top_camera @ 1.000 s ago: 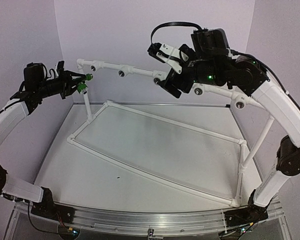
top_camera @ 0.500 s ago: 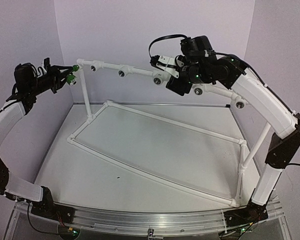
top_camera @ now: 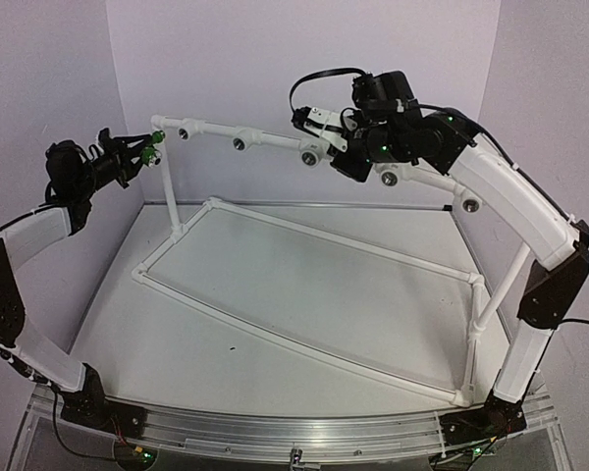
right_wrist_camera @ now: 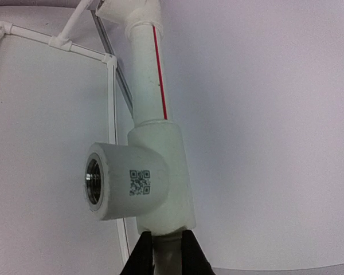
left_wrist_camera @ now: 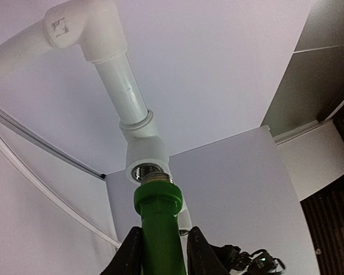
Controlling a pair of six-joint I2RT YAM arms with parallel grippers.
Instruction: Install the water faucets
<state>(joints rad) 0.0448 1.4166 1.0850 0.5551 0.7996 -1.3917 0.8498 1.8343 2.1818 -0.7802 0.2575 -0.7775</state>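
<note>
Firmly pinching glossy green cylindrical water faucet (left_wrist_camera: 159, 223) in left gripper (left_wrist_camera: 159, 255), arm raised, ribbed silver thread just ahead at smooth white tee fitting (left_wrist_camera: 146, 160)'s socket. Clamping right gripper (right_wrist_camera: 167, 255) on round white pipe (right_wrist_camera: 167, 242), QR-labelled tee (right_wrist_camera: 152, 183) just beyond fingertips, arm stretched high.

In the left wrist view the green water faucet (left_wrist_camera: 159, 223) runs off the bottom edge between the fingers (left_wrist_camera: 129, 256) of the left gripper (left_wrist_camera: 162, 240), so its far end is out of sight — the fingers are cut off there too. Its silver thread meets the mouth of the tee fitting (left_wrist_camera: 144, 159); how deep it sits cannot be told. In the right wrist view the pipe (right_wrist_camera: 168, 252) under the QR-marked tee (right_wrist_camera: 163, 166) vanishes at the bottom edge between the fingers (right_wrist_camera: 142, 258) of the right gripper (right_wrist_camera: 166, 238). The QR label (right_wrist_camera: 139, 182) is too small to read. From the top camera the faucet is a mere green speck, upper left.
</note>
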